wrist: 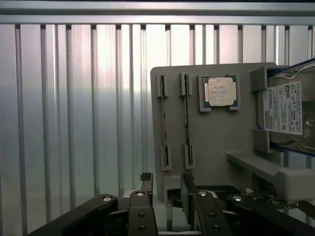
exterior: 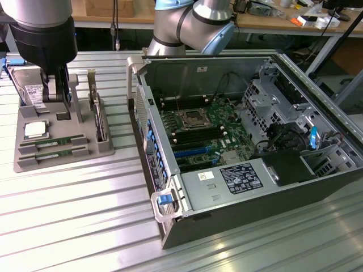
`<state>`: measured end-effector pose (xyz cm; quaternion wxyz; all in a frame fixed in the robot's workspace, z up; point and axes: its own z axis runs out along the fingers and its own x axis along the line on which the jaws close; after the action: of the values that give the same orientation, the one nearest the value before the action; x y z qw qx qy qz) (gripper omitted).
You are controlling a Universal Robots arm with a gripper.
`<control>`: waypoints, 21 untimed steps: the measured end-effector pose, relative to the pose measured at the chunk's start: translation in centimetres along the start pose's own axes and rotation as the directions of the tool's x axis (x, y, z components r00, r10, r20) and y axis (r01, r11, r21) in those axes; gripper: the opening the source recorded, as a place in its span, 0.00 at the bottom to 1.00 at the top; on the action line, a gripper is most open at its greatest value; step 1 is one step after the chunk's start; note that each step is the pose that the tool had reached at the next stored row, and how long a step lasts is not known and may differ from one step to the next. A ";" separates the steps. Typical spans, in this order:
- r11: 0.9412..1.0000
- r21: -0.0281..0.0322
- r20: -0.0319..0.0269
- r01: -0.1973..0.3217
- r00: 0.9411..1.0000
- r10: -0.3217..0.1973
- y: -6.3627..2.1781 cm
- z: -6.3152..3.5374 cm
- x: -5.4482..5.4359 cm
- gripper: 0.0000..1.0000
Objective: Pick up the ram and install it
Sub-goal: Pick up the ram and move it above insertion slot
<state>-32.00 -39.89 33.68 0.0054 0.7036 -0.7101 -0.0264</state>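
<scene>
Aluminium table [exterior: 68,215], ribbed, bare along the whole near side of the exterior view. The wrist view has another wide bare run of it [wrist: 74,123] beside the tray.

Grey tray [exterior: 102,150] sits at the exterior view's left. Its edge is near the open PC case [exterior: 238,218], with a narrow strip of table between them, not touching. The case lies flat with the lid off and a metal side wall [exterior: 139,96] standing up on the tray side. The motherboard [exterior: 204,130] is exposed, with black and blue memory slots [exterior: 190,152] running along it. A drive cage [exterior: 272,107] crowds the exterior view's right. A blue-latched handle [exterior: 163,203] sticks out at the case's near corner.

Tray load:
- Hard drive [exterior: 28,93] is propped at the back.
- CPU [exterior: 35,129] lies flat in its pocket.
- The ram [exterior: 54,141] is just in front of the CPU: a green stick on edge in its slot. A second stick [exterior: 55,152] sits parallel just beside it. Both are seated and untouched.
- A board [exterior: 97,113] stands upright on edge at the tray's case side.

Tool [exterior: 63,107] hangs over the back of the tray, just in front of the hard drive and apart from the ram. Its jaws are part open with nothing between them, and I see no contact with anything.

From the wrist, the tool [wrist: 166,189] sits at the tray's edge [wrist: 211,147]. One finger [wrist: 146,184] stands either side of a clear gap, and that gap lines up roughly with the ram [wrist: 164,125]. The second stick [wrist: 186,123] is one slot over, with the CPU [wrist: 220,92] and hard drive [wrist: 288,110] beyond it.
</scene>
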 end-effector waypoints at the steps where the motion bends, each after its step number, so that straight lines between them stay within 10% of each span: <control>1: 1.000 0.000 0.000 0.000 1.000 0.000 0.00 0.08 0.0 0.36; 21: 1.000 0.000 0.001 0.007 1.000 -0.007 -0.04 1.44 0.0 0.36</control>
<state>-32.02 -39.89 32.23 0.0048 0.7061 -0.7075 -0.0270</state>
